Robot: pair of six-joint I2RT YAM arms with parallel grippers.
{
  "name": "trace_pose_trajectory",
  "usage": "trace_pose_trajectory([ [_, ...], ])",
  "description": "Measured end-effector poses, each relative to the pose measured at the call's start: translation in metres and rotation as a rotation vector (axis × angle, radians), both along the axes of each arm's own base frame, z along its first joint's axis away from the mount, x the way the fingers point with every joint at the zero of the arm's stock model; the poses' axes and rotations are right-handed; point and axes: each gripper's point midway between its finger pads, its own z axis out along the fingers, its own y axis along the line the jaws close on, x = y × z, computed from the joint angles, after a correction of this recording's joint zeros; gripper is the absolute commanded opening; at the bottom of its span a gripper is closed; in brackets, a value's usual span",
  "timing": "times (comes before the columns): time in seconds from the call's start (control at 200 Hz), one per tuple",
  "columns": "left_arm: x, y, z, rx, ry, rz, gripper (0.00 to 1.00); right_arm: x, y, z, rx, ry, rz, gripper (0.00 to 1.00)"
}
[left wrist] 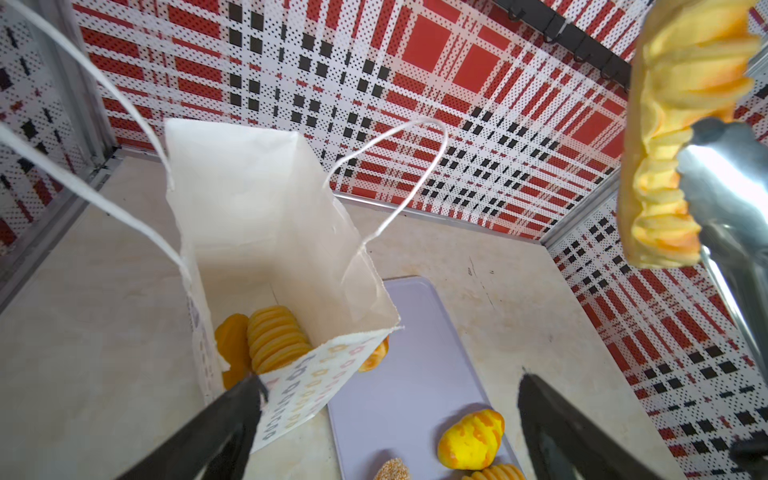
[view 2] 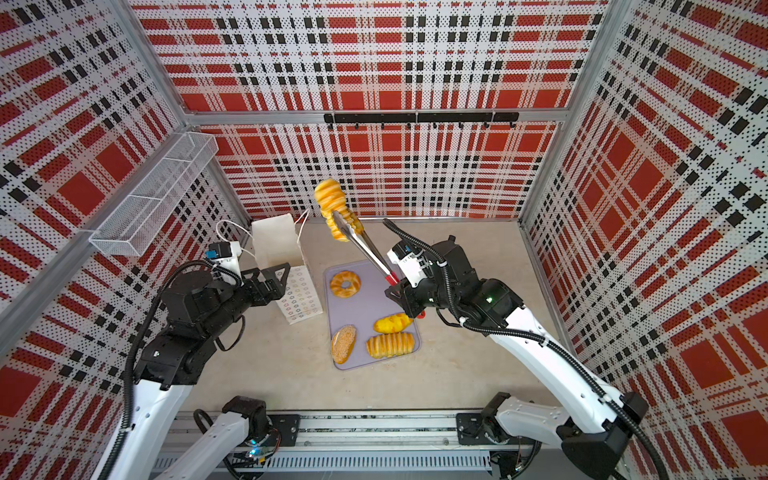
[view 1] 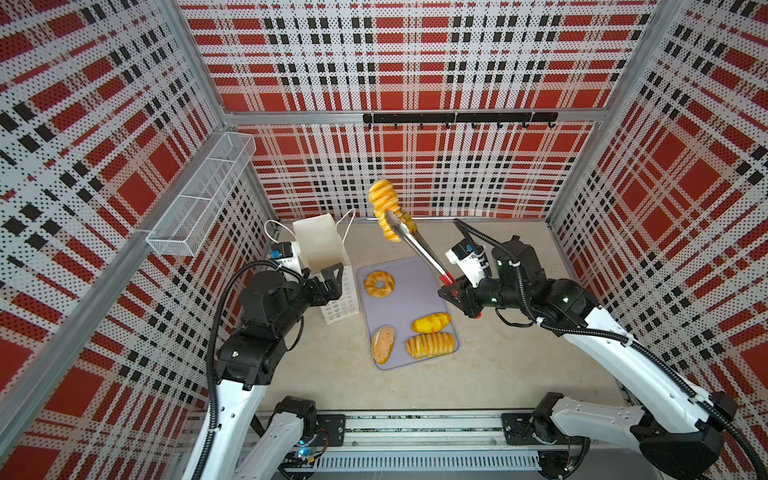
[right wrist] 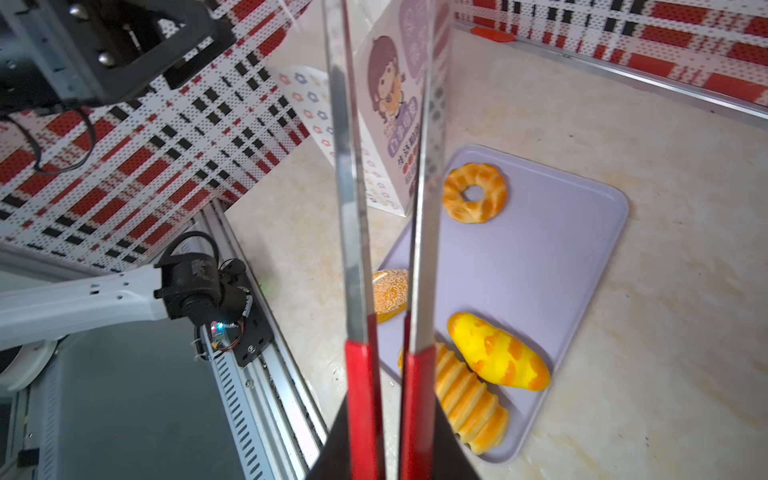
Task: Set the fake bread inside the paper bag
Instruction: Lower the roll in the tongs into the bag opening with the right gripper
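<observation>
My right gripper (view 1: 451,291) is shut on the red handles of the metal tongs (view 1: 419,249). The tongs pinch a ridged long piece of fake bread (view 1: 388,205) high in the air, just right of the open paper bag (view 1: 322,245). The bag stands upright with several breads (left wrist: 276,336) inside. My left gripper (view 1: 336,282) is open at its printed narrow side, both fingers clear of it. On the lilac tray (view 1: 411,291) lie a ring (view 1: 379,284), a seeded oval (view 1: 383,344), a yellow bun (view 1: 431,323) and a ridged loaf (view 1: 430,345).
A white wire-mesh basket (view 1: 199,195) hangs on the left wall, above and behind the bag. A black hook rail (view 1: 457,117) runs along the back wall. Plaid walls close in three sides, and the arms' metal rail (view 1: 415,432) lines the front.
</observation>
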Motion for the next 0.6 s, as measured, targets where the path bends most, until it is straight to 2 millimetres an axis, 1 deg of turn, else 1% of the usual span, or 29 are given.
trace_pose_trajectory([
  [0.09,0.001,0.010,-0.001,0.000,0.007,0.034,0.98,-0.006,0.017,-0.005,-0.021,-0.002,0.059,0.17],
  [0.22,0.002,0.021,-0.003,-0.005,0.016,0.072,0.98,-0.004,0.040,-0.012,-0.056,0.004,0.112,0.17],
  [0.386,0.005,0.034,-0.009,-0.012,0.040,0.112,0.98,0.010,0.068,-0.015,-0.095,0.003,0.141,0.18],
  [0.596,0.007,0.051,-0.016,-0.021,0.072,0.163,0.98,0.029,0.091,-0.022,-0.143,0.015,0.135,0.18],
])
